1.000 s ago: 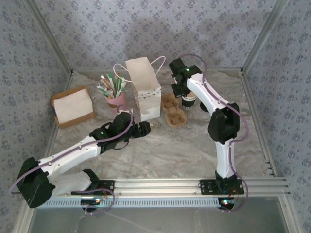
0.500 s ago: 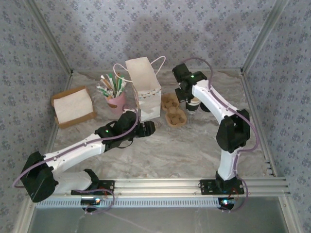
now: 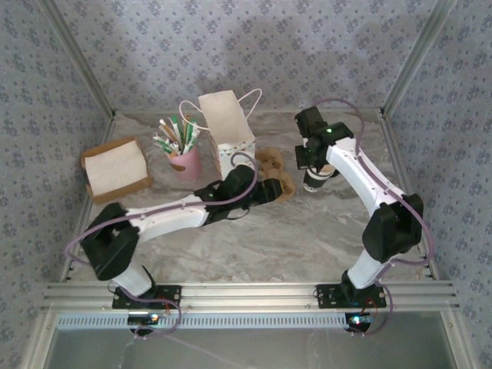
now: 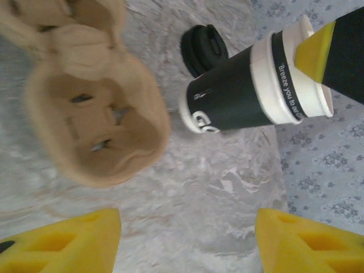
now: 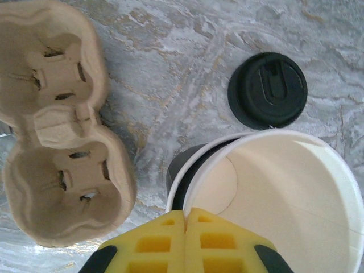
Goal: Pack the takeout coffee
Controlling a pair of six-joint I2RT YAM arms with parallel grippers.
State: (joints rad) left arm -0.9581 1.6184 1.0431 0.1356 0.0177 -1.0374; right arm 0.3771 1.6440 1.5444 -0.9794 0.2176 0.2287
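My right gripper (image 5: 186, 219) (image 3: 314, 161) is shut on the rim of the dark-walled takeout coffee cup (image 5: 273, 199) (image 4: 239, 96) (image 3: 316, 179) with a cream inside, holding it tilted just right of the pulp cup carrier (image 5: 57, 142) (image 4: 91, 119) (image 3: 281, 182). A round black lid (image 5: 267, 90) (image 4: 203, 48) lies on the table behind the cup. My left gripper (image 4: 187, 227) (image 3: 274, 191) is open with nothing between its fingers, well above the marble at the carrier's near end.
A white paper bag (image 3: 228, 142) with handles stands left of the carrier. A pink cup of straws (image 3: 184, 159) is beside it, and a cardboard box of napkins (image 3: 115, 169) sits at far left. Metal frame posts and patterned walls bound the table.
My left arm has stretched right, bringing its open gripper up to the carrier. My right arm has carried the dark cup rightward, away from the carrier.
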